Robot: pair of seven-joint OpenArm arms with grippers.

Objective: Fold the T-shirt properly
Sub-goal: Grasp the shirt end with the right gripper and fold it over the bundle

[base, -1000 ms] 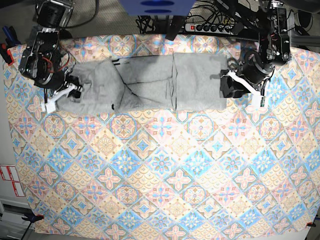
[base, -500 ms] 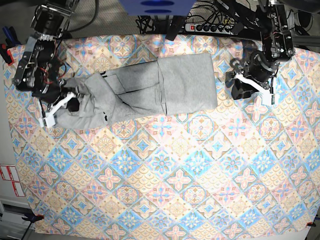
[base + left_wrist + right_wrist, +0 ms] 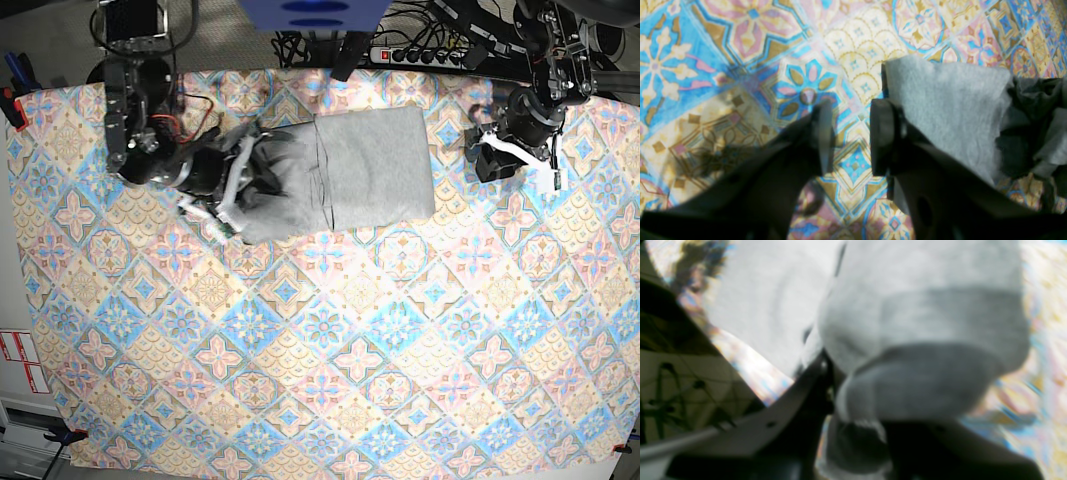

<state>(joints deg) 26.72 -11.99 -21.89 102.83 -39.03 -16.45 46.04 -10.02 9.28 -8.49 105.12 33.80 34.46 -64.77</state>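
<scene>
The T-shirt (image 3: 345,175) looks shorter than it did a moment ago. The right claw (image 3: 222,190) has carried its end across toward the middle, so that end now lies bunched over the rest. The left claw (image 3: 493,158) has moved a little away from the shirt and now hangs over the cloth.

There is one grey T-shirt, and there are two claws. The shirt lies near the top middle of the bench, on the bright tile-patterned tablecloth (image 3: 330,350).

The right claw is pinched tight on a thick fold of the T-shirt (image 3: 923,350). The left claw (image 3: 848,140) is parted, with nothing between its fingers (image 3: 882,136), only tablecloth (image 3: 723,56) below. The shirt's edge (image 3: 947,110) lies just beside it.

A black power strip (image 3: 420,55) and cables lie past the top edge of the bench.
</scene>
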